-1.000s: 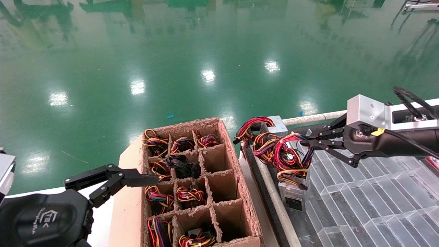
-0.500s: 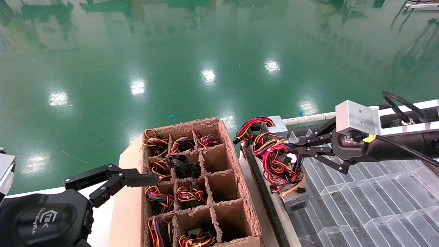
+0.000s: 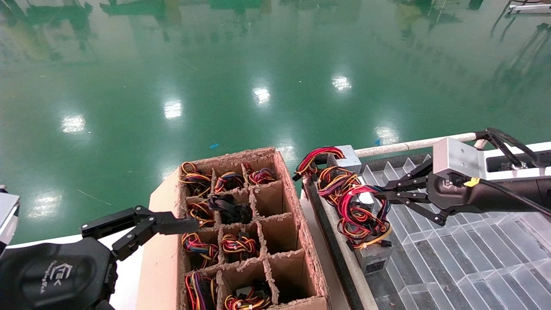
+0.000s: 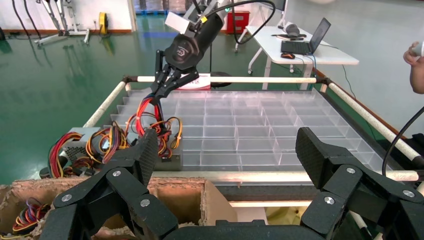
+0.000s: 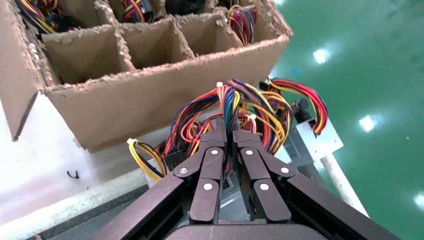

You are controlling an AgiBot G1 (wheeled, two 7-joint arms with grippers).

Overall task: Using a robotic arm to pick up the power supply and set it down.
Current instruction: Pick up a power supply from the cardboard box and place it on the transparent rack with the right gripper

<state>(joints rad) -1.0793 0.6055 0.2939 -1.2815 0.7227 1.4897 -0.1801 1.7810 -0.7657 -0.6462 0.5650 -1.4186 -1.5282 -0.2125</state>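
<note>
The power supply [image 3: 373,259] is a small silver-grey box with a dark label, at the left edge of the clear divided tray [image 3: 465,258]. Its mostly red wire bundle [image 3: 359,211] rises from it. My right gripper [image 3: 379,192] is shut on the top of that bundle; the right wrist view shows the wires [image 5: 235,107] pinched between the closed fingers [image 5: 216,137], and the box itself is hidden there. From the left wrist view the power supply [image 4: 170,161] seems to rest on the tray. My left gripper [image 3: 183,225] hangs open and empty beside the cardboard crate.
A second grey unit [image 3: 346,158] with orange-yellow wires lies just behind the held bundle. A cardboard crate [image 3: 286,193] with compartments of wire bundles stands to the left. A white rail [image 3: 400,148] frames the tray. Green floor lies beyond.
My right gripper swung left and then back right and lower, with the wire bundle in it. The power supply box has dropped slightly at the tray's left edge. The left arm has not moved.
</note>
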